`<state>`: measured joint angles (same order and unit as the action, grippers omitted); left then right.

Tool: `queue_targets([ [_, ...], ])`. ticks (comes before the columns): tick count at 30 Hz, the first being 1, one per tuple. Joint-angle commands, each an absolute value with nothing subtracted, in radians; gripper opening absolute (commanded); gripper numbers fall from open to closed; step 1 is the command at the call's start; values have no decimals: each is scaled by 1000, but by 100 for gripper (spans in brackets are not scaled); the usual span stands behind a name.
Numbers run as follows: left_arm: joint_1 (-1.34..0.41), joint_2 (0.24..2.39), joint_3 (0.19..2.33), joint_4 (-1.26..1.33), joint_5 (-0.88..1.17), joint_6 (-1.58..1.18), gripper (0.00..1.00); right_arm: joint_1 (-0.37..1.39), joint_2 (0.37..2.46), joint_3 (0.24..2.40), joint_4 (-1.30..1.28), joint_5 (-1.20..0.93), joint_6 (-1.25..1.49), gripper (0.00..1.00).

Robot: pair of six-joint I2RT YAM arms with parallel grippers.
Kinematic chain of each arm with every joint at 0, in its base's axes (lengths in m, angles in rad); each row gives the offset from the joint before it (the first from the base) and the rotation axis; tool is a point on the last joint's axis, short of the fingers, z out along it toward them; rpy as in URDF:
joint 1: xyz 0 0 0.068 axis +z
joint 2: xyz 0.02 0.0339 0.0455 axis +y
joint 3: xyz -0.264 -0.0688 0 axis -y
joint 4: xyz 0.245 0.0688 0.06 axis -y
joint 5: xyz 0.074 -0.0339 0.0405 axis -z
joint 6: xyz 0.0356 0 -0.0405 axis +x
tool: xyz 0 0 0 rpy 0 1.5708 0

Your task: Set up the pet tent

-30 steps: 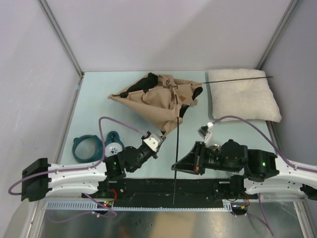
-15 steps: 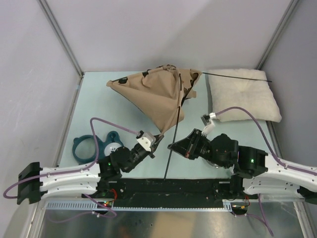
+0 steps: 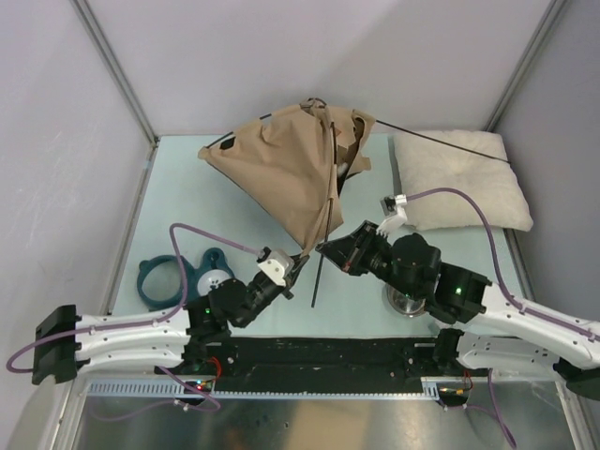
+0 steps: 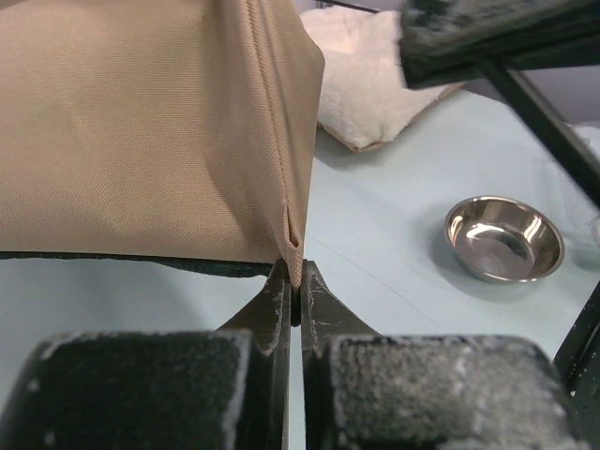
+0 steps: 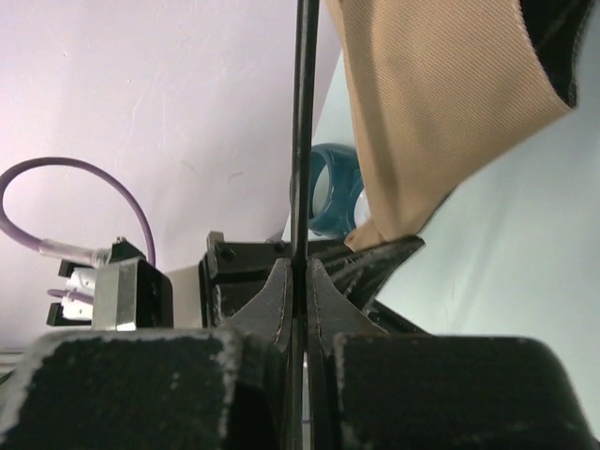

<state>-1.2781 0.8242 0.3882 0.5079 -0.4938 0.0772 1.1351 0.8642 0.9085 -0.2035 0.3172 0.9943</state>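
Observation:
The pet tent (image 3: pixel 286 178) is a tan fabric shape with black lining, raised and spread at the back centre of the table. My left gripper (image 3: pixel 299 257) is shut on its near bottom corner; the left wrist view shows that corner (image 4: pixel 294 246) pinched between the fingertips (image 4: pixel 278 298). My right gripper (image 3: pixel 325 249) is shut on a thin black pole (image 3: pixel 323 220) that runs up along the tent's seam, and in the right wrist view this pole (image 5: pixel 303 131) stands between the shut jaws. A second pole (image 3: pixel 441 145) sticks out to the right over the pillow.
A cream pillow (image 3: pixel 461 183) lies at the back right. A steel bowl (image 3: pixel 403 302) sits under my right arm, also seen as the bowl (image 4: pixel 504 239) in the left wrist view. Teal ring toys (image 3: pixel 164 277) and a small white-and-teal item (image 3: pixel 216 273) lie at the left.
The tent has risen and spread from a crumpled heap. My right gripper moved forward and left with the pole, whose lower end came off the front rail. The left gripper shifted slightly.

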Motion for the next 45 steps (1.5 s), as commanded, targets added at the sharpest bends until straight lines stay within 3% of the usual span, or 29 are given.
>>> queue_targets([
  [1, -1342, 859, 384, 445, -389, 32, 0, 1079, 914, 928, 42, 550, 949, 0],
  [45, -1458, 827, 341, 390, -478, -24, 0, 924, 1070, 1042, 178, 660, 853, 0],
])
